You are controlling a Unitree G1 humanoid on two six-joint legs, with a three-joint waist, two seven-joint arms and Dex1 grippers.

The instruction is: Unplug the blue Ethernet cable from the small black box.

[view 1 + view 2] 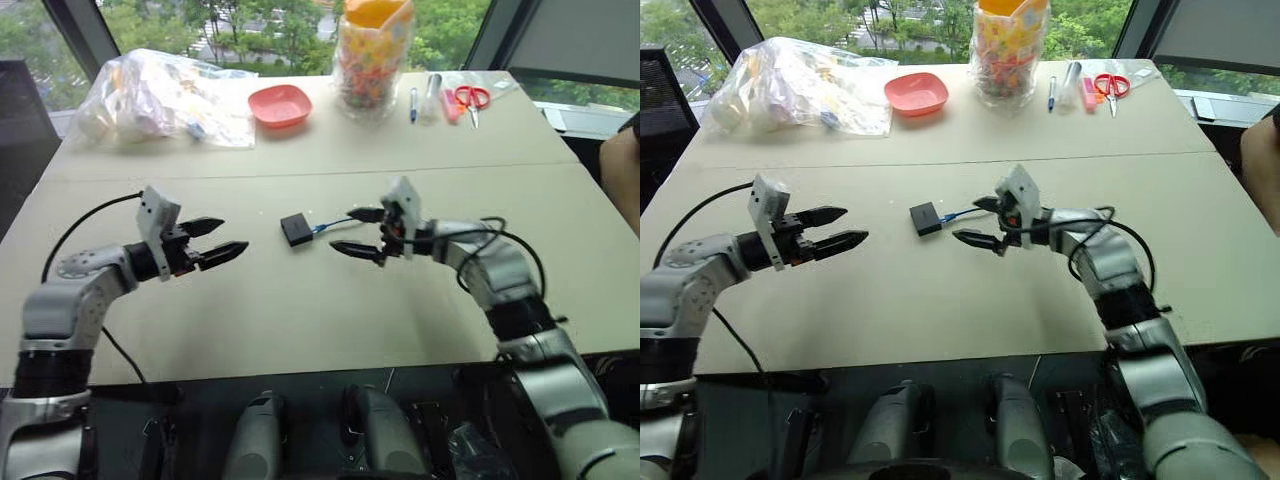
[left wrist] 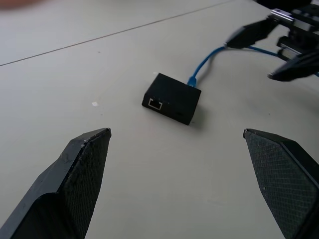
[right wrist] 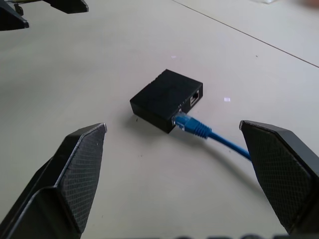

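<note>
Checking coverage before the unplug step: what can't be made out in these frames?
- blue Ethernet cable: far end runs behind the right gripper in the eye views; a finger cuts it off in the right wrist view.
- small black box: plug side faces away in the left wrist view.
- left gripper: clear of both.

A pale beige table [image 1: 300, 320] stands before large windows [image 1: 260, 30] showing daylit green trees.

blue ethernet cable [image 3: 219, 138] far end hidden.
</note>
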